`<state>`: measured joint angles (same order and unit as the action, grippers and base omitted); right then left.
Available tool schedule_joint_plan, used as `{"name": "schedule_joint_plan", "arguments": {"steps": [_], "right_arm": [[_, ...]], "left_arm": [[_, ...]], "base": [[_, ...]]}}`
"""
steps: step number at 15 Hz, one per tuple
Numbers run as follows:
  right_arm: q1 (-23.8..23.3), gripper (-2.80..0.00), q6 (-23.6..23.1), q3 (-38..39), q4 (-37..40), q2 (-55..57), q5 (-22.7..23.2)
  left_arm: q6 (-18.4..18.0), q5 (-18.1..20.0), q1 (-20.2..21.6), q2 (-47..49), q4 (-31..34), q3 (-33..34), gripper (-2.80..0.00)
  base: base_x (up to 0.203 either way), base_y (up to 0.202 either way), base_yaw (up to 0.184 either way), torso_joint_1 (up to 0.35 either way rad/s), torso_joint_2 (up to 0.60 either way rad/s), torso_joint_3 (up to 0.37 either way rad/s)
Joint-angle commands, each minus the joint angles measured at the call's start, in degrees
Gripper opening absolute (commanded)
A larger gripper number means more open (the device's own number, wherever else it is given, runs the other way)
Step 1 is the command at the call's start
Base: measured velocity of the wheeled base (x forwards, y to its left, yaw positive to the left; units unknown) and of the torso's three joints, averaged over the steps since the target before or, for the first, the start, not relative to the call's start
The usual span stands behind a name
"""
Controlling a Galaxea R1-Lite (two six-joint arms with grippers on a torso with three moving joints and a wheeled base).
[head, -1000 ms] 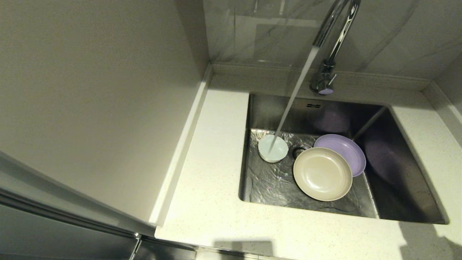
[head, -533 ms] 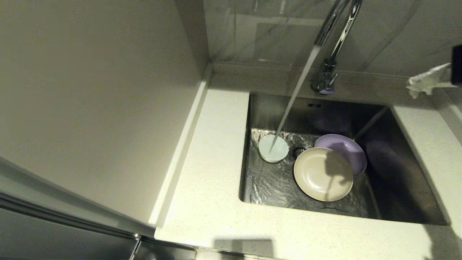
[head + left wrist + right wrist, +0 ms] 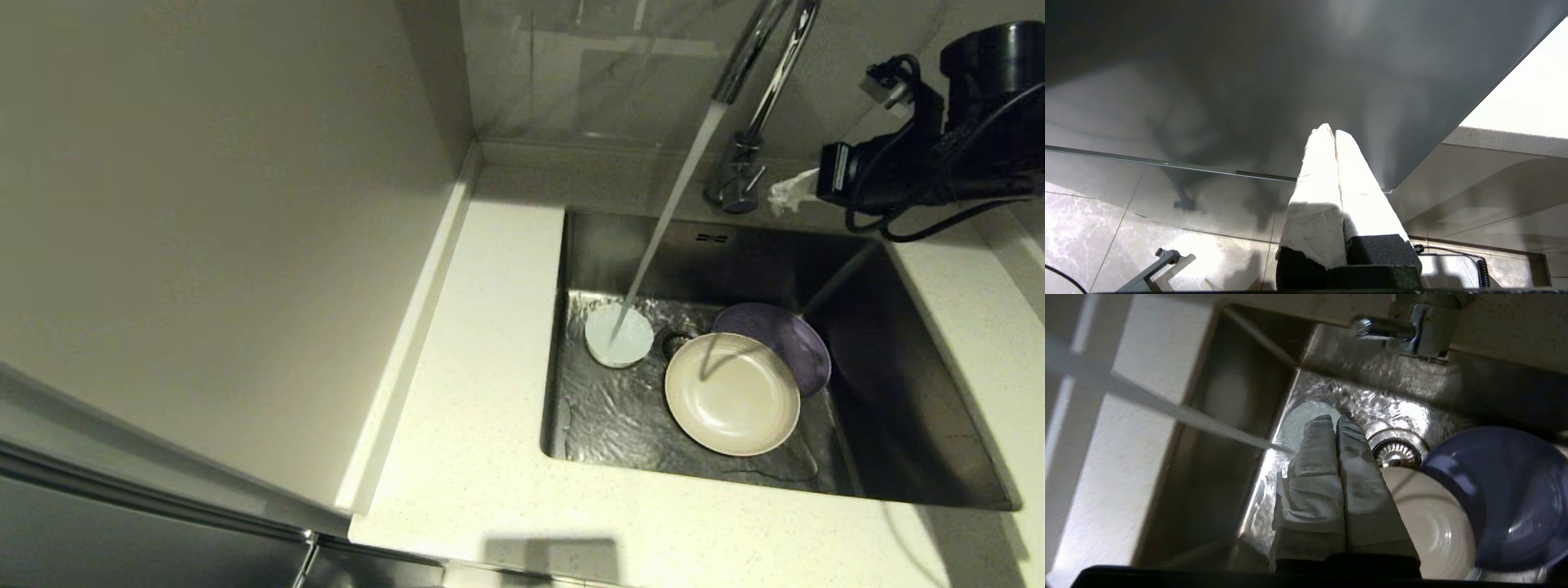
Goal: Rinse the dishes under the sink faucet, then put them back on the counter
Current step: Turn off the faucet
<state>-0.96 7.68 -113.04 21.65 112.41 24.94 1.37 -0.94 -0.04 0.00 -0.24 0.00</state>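
Above sink | R hand fingers together, seemingly empty, touching nothing.

The sink, a deep square steel basin, held all three dishes on its wet floor. The white bowl stood upright directly under the water stream from the faucet, just ahead of the right gripper tips as seen from its wrist camera. The round drain strainer lay between the bowl and the plates. The cream plate lay face up, its far edge overlapping the purple plate, which leaned tilted behind it. Both plates lay below the gripper, to its side. The speckled counter surrounding the basin carried no dishes
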Motion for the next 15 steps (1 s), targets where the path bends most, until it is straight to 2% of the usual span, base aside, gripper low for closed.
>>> {"name": "schedule_joint_plan", "arguments": {"steps": [1, 4, 10, 12, 15], "right_arm": [[-0.09, -2.80, 0.28, -0.16, -4.64, 4.62, 0.27], [-0.09, -2.80, 1.59, -0.49, -11.87, 7.30, 0.37], [-0.01, -2.80, 5.81, -1.20, -32.42, 10.81, 2.14], [0.00, -2.80, 6.80, -1.21, -35.43, 11.16, 3.96], [-0.04, -2.80, 7.08, -1.09, -35.18, 10.37, 4.04]], "left_arm": [[0.03, -0.03, 0.04, -0.09, -0.02, 0.00, -2.80], [0.03, -0.03, 0.04, -0.09, -0.02, 0.00, -2.80], [0.03, -0.03, 0.04, -0.09, -0.02, 0.00, -2.80], [0.03, -0.03, 0.04, -0.09, -0.02, 0.00, -2.80], [0.03, -0.03, 0.04, -0.09, -0.02, 0.00, -2.80]], "base": [[0.000, 0.000, 0.000, 0.000, 0.00, 0.000], [0.000, 0.000, 0.000, 0.000, 0.00, 0.000], [0.000, 0.000, 0.000, 0.000, 0.00, 0.000], [0.000, 0.000, 0.000, 0.000, 0.00, 0.000], [0.000, 0.000, 0.000, 0.000, 0.00, 0.000]]}}
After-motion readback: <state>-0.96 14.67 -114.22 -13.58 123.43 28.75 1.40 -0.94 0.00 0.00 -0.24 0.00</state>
